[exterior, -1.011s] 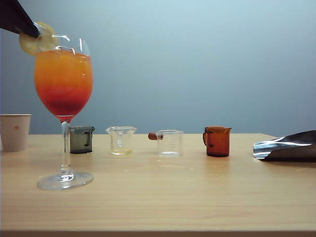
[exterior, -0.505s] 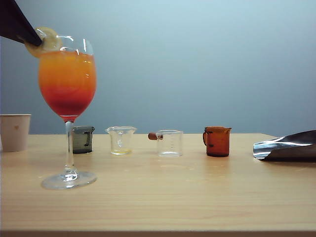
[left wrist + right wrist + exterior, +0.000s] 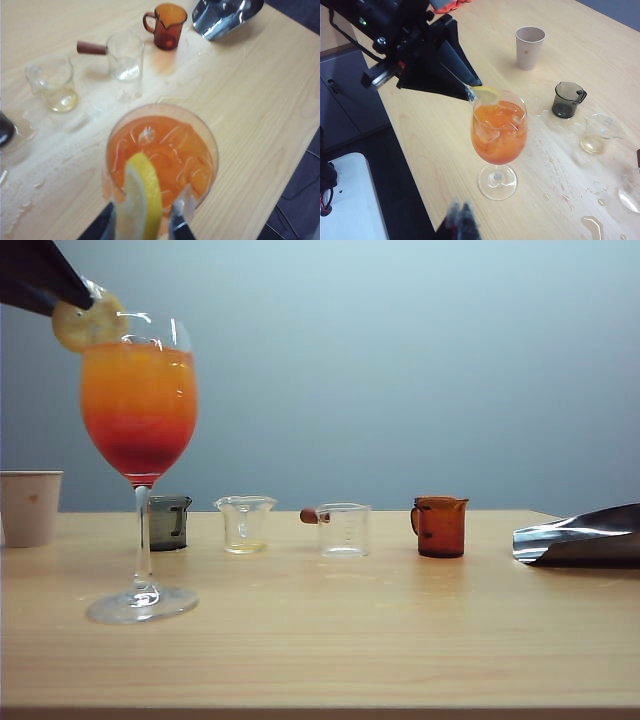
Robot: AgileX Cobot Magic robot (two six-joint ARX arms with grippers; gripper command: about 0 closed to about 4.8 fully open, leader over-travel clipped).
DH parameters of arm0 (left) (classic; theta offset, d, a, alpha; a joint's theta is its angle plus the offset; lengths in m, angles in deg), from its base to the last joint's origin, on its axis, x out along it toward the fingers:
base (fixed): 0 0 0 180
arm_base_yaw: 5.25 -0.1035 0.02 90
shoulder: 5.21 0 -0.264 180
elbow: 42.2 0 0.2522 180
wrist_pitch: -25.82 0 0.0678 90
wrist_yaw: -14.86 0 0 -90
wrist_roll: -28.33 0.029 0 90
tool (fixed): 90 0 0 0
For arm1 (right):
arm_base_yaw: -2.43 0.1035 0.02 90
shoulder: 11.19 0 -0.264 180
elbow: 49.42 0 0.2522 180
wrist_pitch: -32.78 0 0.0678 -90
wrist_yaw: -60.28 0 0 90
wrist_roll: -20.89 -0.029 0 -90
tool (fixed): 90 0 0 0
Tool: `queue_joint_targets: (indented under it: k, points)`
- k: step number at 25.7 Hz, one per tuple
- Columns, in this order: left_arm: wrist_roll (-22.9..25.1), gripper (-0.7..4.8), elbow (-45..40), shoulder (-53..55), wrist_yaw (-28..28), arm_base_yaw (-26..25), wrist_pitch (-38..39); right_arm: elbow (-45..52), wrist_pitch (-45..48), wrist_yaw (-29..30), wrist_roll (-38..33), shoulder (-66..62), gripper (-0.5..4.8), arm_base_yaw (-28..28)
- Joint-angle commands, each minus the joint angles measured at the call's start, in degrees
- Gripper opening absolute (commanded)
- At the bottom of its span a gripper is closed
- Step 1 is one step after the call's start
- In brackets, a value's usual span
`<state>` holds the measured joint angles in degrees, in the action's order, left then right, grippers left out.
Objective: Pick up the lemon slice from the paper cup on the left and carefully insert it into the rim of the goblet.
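1. Jaws of the left gripper [image 3: 145, 216] stand one on each side of the lemon slice [image 3: 142, 195], right at the near rim of the goblet [image 3: 212, 150]. We see a thin gap on one side. They have let go of the slice.
2. The slice stands on edge across the goblet's rim, part over the drink and part outside. We judge pick-up and insertion done. Left to do: back the arm off without tipping the glass.
3. The right gripper [image 3: 460, 220] hangs high and well apart from the goblet. It is too blurred to read its opening, and nothing shows between its fingers.
4. The paper cup [image 3: 30, 507] stands well apart from the goblet, on the side away from the right gripper.
5. Only the exterior view shows orange layered over red. Only the left wrist view shows both jaws flanking the slice. Only the wrist views show wet patches [image 3: 555, 180] on the table around the goblet.
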<state>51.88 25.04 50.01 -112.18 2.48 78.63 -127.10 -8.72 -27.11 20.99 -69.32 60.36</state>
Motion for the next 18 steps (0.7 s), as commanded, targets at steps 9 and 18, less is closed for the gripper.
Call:
queue_joint_targets:
  k: [9, 18]
  points:
    - [-6.75, 1.92, 0.11, -4.13, -0.44, 0.02, -9.57, -0.26, 0.98, -0.13, 0.42, 0.11, -0.06, 0.00]
    - [-10.60, -0.06, 0.09, -14.19, 4.17, 0.02, -10.29, -0.26, 1.49, -3.17, 0.37, 1.44, -0.06, -7.10]
